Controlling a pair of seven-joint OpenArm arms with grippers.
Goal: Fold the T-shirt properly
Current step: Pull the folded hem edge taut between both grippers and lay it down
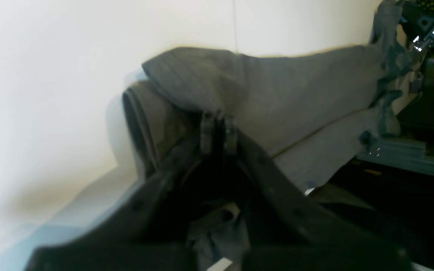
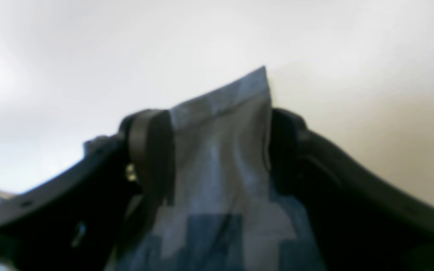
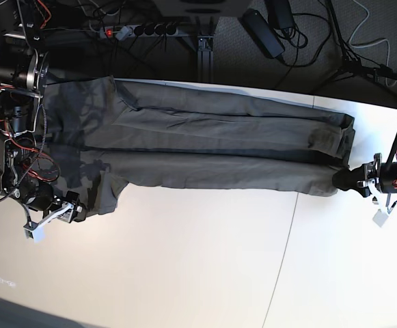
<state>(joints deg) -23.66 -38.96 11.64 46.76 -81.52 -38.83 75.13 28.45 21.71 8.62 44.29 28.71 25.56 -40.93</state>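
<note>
Colour: dark olive-grey cotton, wrinkled.
Shirts: one T-shirt [image 3: 212, 147], stretched lengthwise across the white table [image 3: 198, 266] between two arms.
Grippers: two.
Left gripper [image 1: 219, 131]: pressed together, pinching a shirt edge.
Right gripper [image 2: 220, 150]: jaws spread wide, fabric between them; grip unclear.
Writing: none readable.

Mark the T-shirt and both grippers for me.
T-shirt [image 3: 218, 147]: base view, middle of the spread cloth.
Left gripper [image 3: 354, 179]: base view, tips pinching the shirt's end.
Right gripper [image 2: 220, 150]: right wrist view, cloth between the fingers.
</note>
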